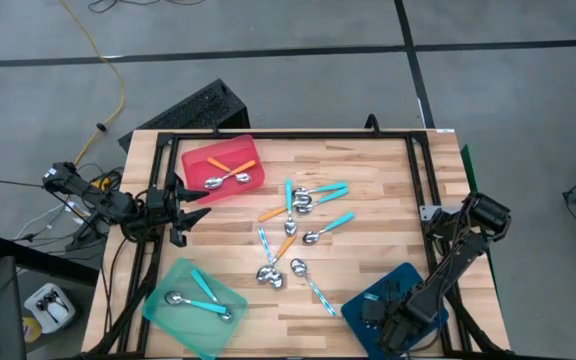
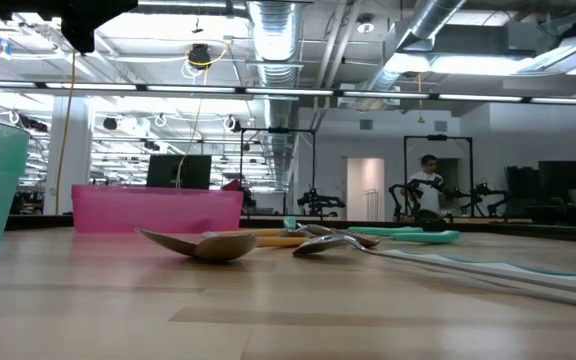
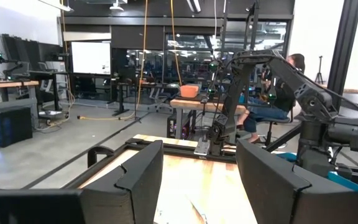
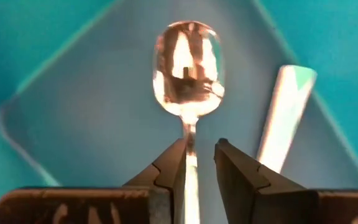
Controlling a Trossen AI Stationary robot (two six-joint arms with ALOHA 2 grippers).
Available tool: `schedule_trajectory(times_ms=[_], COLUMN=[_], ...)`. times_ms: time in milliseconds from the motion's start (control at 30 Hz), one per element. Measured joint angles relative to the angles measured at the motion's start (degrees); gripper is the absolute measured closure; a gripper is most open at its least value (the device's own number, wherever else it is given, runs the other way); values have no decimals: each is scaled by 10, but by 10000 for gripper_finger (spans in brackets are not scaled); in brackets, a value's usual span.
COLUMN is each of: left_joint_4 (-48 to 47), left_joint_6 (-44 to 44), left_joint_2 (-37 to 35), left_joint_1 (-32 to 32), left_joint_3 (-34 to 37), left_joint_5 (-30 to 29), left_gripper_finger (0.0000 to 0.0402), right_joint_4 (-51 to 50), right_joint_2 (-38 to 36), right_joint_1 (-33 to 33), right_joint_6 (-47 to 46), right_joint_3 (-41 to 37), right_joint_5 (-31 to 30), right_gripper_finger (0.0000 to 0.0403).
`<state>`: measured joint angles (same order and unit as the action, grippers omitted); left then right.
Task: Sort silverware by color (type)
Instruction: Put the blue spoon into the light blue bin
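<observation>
My right gripper points down over the dark blue tray at the table's near right corner and is open. A spoon with a shiny bowl lies on the tray floor, its neck running back between the fingers. A second spoon's pale handle lies beside it. Several loose spoons with orange, turquoise and pale patterned handles lie at mid-table. Orange-handled spoons lie in the red tray, turquoise ones in the mint tray. My left gripper waits open at the left edge. My right gripper's fingers stand on either side of the spoon's neck, coming from above. A clear gap shows between the neck and one finger. Whether the other finger touches the neck I cannot tell. The spoon lies flat on the tray.
A dark metal frame runs around the wooden table top. Bare wood lies between the loose spoons and the trays. In the low view the red tray and the nearest spoons stand ahead, and a person shows far off in the room.
</observation>
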<state>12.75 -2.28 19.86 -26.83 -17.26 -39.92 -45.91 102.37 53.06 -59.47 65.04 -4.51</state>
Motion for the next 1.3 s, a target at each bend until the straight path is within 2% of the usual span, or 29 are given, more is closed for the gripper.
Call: schedule_trajectory(times_ms=[267,567,833,1300], left_joint_4=[0,-2,-4,-10], left_joint_6=[0,0,0,0], left_joint_2=[0,0,0,0], left_joint_1=[0,0,0,0], left_joint_3=[0,0,0,0], left_joint_5=[0,0,0,0], left_gripper_finger=[212,212,212,212], right_joint_4=[-54,-172,-184,-178], right_joint_2=[0,0,0,0], right_joint_1=[-7,-64,-144,-321], right_joint_6=[31,126,299,595], right_joint_3=[63,183,246,252], right_joint_5=[0,-15,-36,-37], right_gripper_finger=[293,293,293,293])
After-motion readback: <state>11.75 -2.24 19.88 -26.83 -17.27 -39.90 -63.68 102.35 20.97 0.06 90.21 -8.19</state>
